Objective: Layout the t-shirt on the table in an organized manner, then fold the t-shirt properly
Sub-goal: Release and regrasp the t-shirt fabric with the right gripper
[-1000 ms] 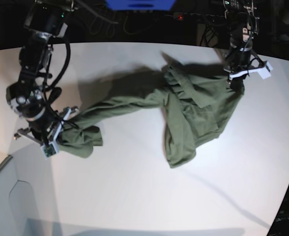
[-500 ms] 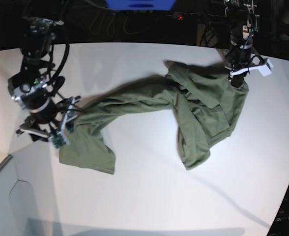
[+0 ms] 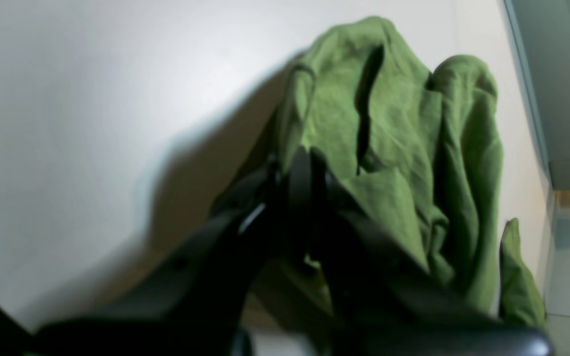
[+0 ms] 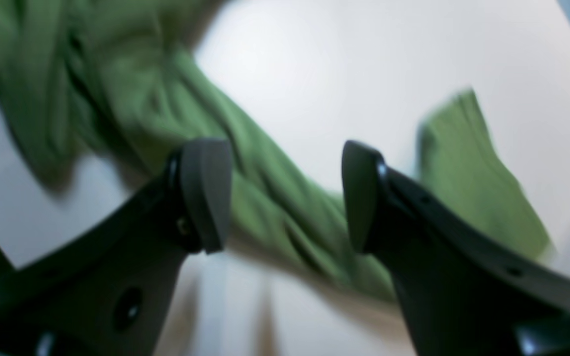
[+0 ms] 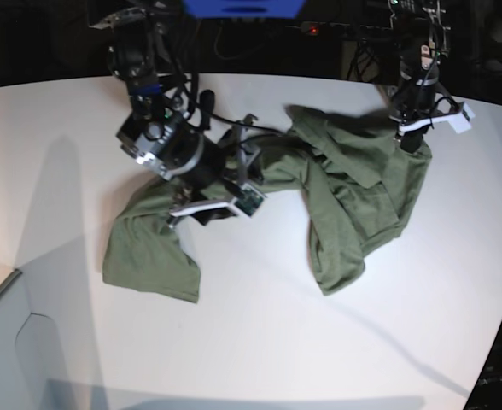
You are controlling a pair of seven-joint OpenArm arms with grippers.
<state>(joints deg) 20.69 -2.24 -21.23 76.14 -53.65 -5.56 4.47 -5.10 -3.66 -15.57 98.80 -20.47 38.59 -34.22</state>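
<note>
The olive-green t-shirt (image 5: pixel 353 196) lies crumpled across the white table (image 5: pixel 259 342), with one flattened end at the left (image 5: pixel 148 256) and a bunched mass at the right. My left gripper (image 5: pixel 411 143) is at the shirt's far right edge. In the left wrist view the left gripper (image 3: pixel 305 165) is shut on a fold of the t-shirt (image 3: pixel 399 148), which hangs from it. My right gripper (image 5: pixel 225 192) hovers over the shirt's middle. In the right wrist view the right gripper (image 4: pixel 285 198) is open with nothing between its fingers (image 4: pixel 206 188), and the t-shirt (image 4: pixel 117 74) is blurred beneath.
A blue object (image 5: pixel 242 7) and dark cables sit beyond the table's curved far edge. A lower grey panel (image 5: pixel 20 342) adjoins the table at the front left. The right arm's shadow falls on the left part of the table.
The right gripper opened and let go of the shirt's left end, which dropped flat. That arm then swung from the left edge to above the shirt's middle. The left gripper kept its hold.
</note>
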